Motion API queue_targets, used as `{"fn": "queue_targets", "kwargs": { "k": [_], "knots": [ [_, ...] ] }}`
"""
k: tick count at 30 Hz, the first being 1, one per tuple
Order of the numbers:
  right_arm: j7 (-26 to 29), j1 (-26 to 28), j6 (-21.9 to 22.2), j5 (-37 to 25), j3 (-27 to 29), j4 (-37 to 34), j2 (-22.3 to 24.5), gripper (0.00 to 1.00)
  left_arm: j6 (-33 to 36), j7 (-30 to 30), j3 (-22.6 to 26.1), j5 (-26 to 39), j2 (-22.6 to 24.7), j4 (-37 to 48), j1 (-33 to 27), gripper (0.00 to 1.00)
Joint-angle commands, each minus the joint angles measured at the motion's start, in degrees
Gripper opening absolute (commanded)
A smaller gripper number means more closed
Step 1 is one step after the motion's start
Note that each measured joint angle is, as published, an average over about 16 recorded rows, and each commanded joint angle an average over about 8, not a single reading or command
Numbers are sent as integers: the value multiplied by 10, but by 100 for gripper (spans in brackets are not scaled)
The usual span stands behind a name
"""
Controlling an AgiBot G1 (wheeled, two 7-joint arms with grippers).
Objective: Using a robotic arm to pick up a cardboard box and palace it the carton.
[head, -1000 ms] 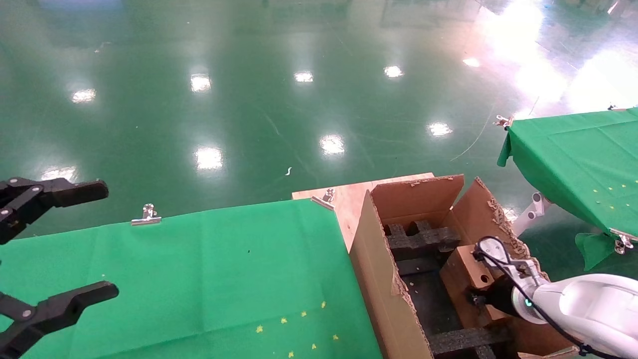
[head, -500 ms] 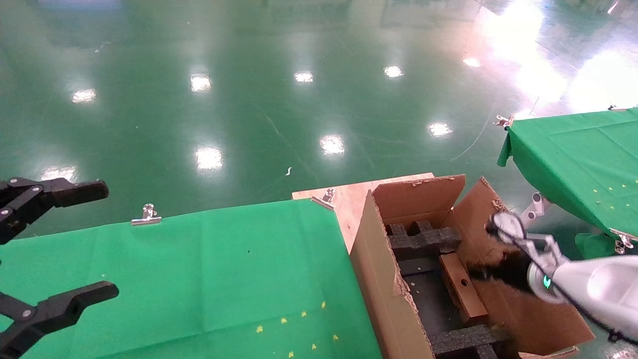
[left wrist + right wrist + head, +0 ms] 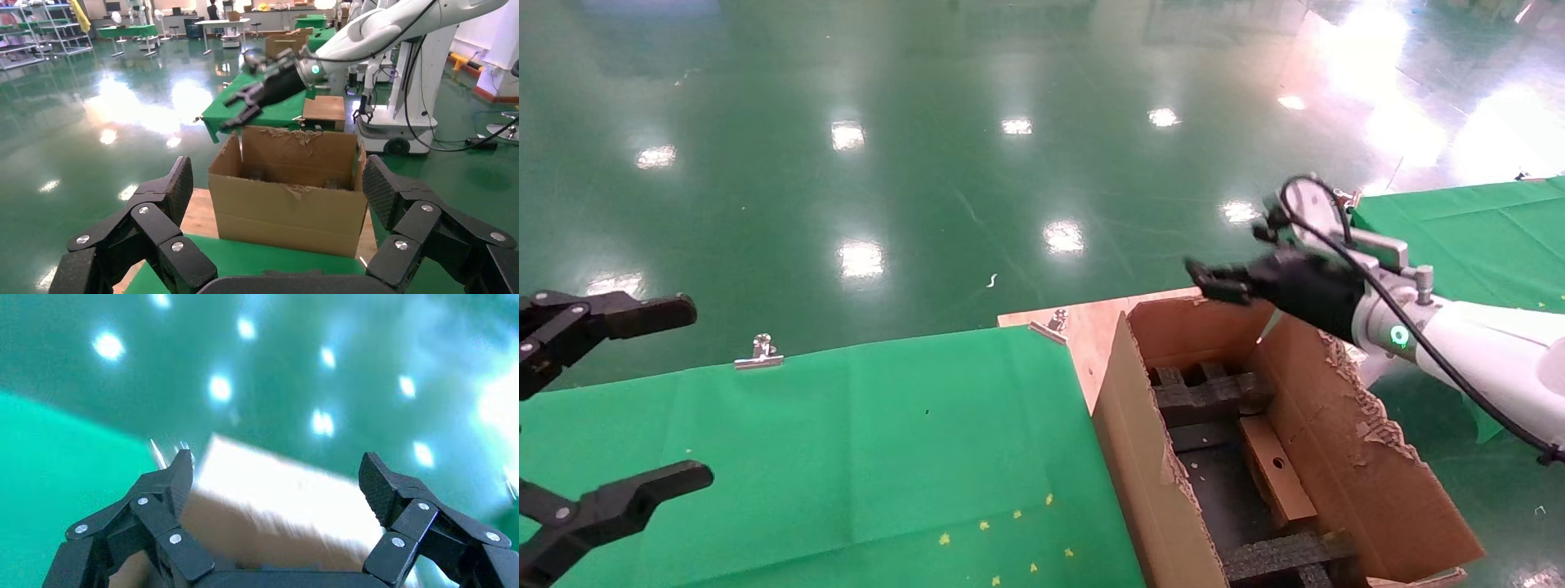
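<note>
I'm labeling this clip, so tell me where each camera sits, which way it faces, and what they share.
Head view: looks forward and down at the green-clothed table and the carton; right hand is above the carton, left hand above the table.
Left wrist view: looks between the left hand's open fingers toward the carton and right hand.
Right wrist view: looks past its open fingers at floor.
Shared: head and left wrist views both show the carton and the right hand.
</note>
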Motion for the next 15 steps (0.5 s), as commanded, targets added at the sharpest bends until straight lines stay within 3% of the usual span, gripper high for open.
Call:
{"fn": "queue_targets", "kwargs": {
  "k": [1, 6, 8, 11, 15],
  "knots": [
    [-17, 9, 70, 11, -16, 1, 4, 100, 0, 0, 0, 0, 0, 0, 0, 100],
    [32, 16, 250, -48, -67, 1, 19, 100, 0, 0, 0, 0, 0, 0, 0, 100],
    [48, 19, 295, -69, -80, 0, 25, 100, 0, 0, 0, 0, 0, 0, 0, 100],
    [60, 22, 330, -85, -90, -1, 29, 100, 0, 0, 0, 0, 0, 0, 0, 100],
    [51, 20, 314, -79, -86, -1, 28, 100, 0, 0, 0, 0, 0, 0, 0, 100]
  ]
}}
